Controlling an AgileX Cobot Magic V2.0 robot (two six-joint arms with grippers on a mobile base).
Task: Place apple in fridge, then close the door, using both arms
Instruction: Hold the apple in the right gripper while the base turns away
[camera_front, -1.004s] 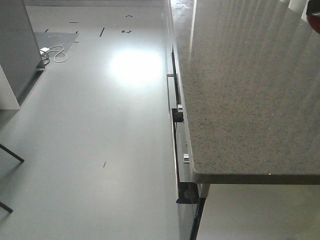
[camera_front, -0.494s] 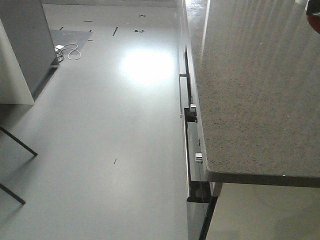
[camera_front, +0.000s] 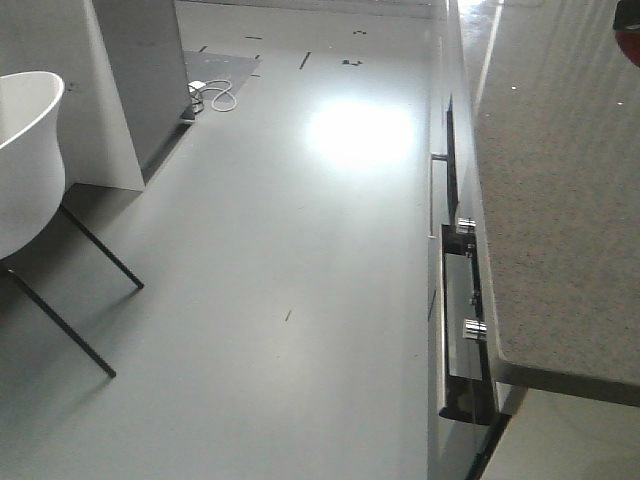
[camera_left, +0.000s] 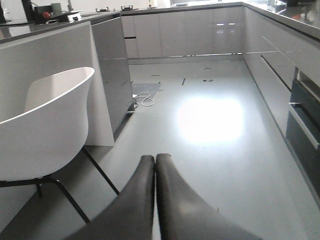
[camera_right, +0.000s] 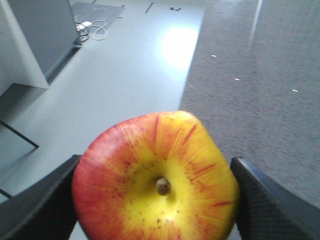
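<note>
Hold apple (camera_right: 156, 170) firmly, clamped between right gripper (camera_right: 156, 197) fingers just beside the countertop (camera_right: 260, 75) edge (fridge not in view); left gripper (camera_left: 155, 160) pressed together, empty, free for door

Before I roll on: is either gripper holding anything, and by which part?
The right gripper holds the apple by its opposite sides, stem dimple toward the wrist camera. The left gripper is shut and empty.

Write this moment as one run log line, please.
left gripper: shut, empty | right gripper: shut on apple, stem end toward camera | nearby: white chair, countertop | step: apple not yet placed
</note>
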